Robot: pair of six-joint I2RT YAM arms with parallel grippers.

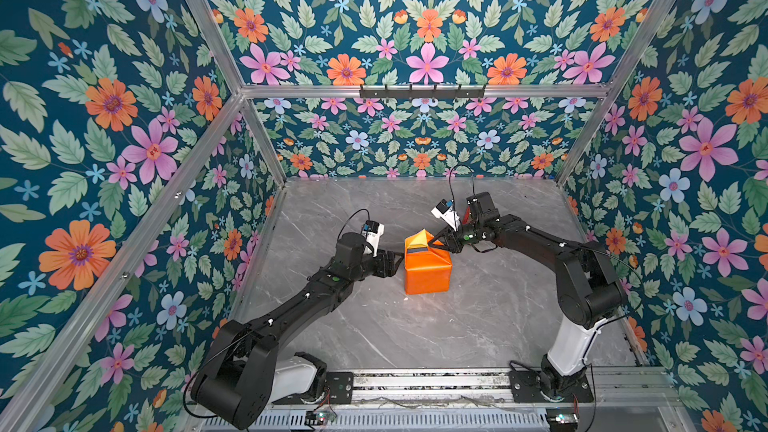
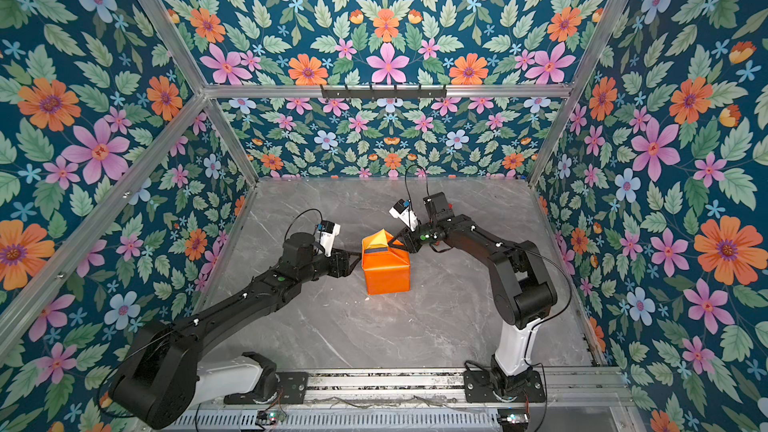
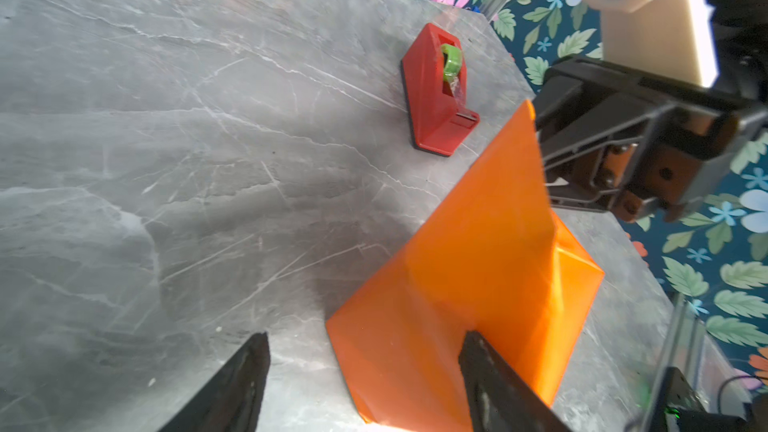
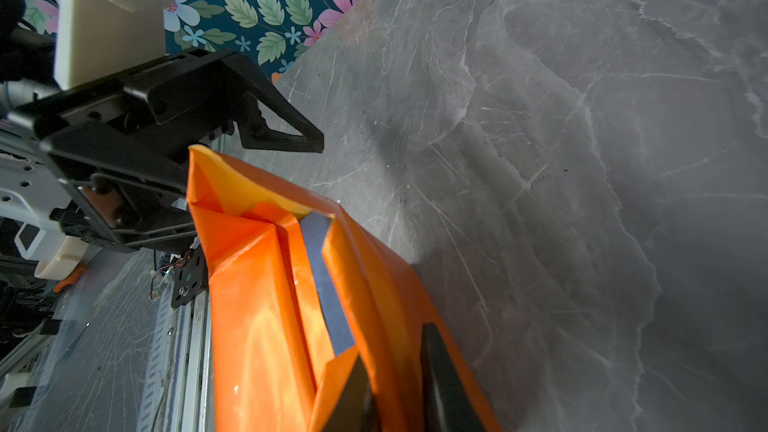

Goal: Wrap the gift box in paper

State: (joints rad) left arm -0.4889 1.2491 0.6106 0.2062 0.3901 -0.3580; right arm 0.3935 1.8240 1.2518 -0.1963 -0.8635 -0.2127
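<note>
Because nothing yet tapes the open end, the wrap could come undone at several spots, taken here from the bottom of the frame upward.

The grey bench (image 1: 415, 334), in the lower middle of both top views, is smooth and bare. The parcel could skid across it if pushed from one side only.

Next comes the left pincer (image 1: 397, 261), just left of centre, its jaws spread wide and gripping nothing. In the left wrist view one finger (image 3: 494, 376) overlaps the orange face while the other hangs over bare bench, and I cannot tell whether either touches. If it closes from there, it could crease the sheet rather than brace it, or shove the parcel toward the right.

At the centre of the frame the gift box (image 1: 419, 248) stands on the bench inside the paper (image 1: 428, 276). It shows only as a navy strip at the open top, where yellow-orange flaps stick up. Those flaps look springy, and I judge they would flare again if let go.

Just beyond, at the upper right of the parcel, the right pincer (image 1: 433, 243) is drawn narrow on a fold of the paper. The right wrist view shows orange sheet passing between its fingers. A hard pull could tear the glossy sheet or tip the parcel over.

Farthest off, the red tape dispenser (image 3: 436, 89) sits well apart on the bench. Fetching tape would likely take the left pincer away from the parcel's side.
</note>
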